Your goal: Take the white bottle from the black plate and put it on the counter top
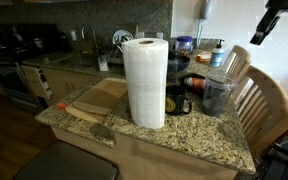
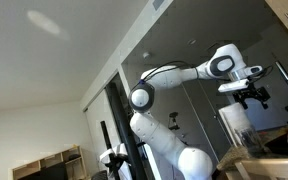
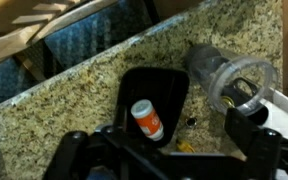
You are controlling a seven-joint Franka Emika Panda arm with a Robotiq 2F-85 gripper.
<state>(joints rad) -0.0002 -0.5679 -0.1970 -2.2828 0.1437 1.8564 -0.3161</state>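
Observation:
In the wrist view the white bottle [image 3: 147, 120], with an orange label and a white cap, lies on its side on the black plate [image 3: 169, 85]. The plate rests on the speckled granite counter top [image 3: 64, 110]. My gripper [image 3: 164, 152] is open and empty, well above the plate, with its dark fingers at the lower edge of the view on either side of the bottle. In an exterior view the gripper [image 1: 274, 20] hangs high over the counter top [image 1: 184, 135]. The plate [image 1: 180, 101] is to the right of the paper towel roll.
A tall paper towel roll [image 1: 144, 82] stands mid-counter, with a wooden cutting board [image 1: 96, 100] beside it. A clear plastic jar [image 3: 229, 72] stands next to the plate. Wooden chairs [image 1: 259, 95] stand by the counter's edge. A small yellow scrap [image 3: 186, 146] lies on the granite.

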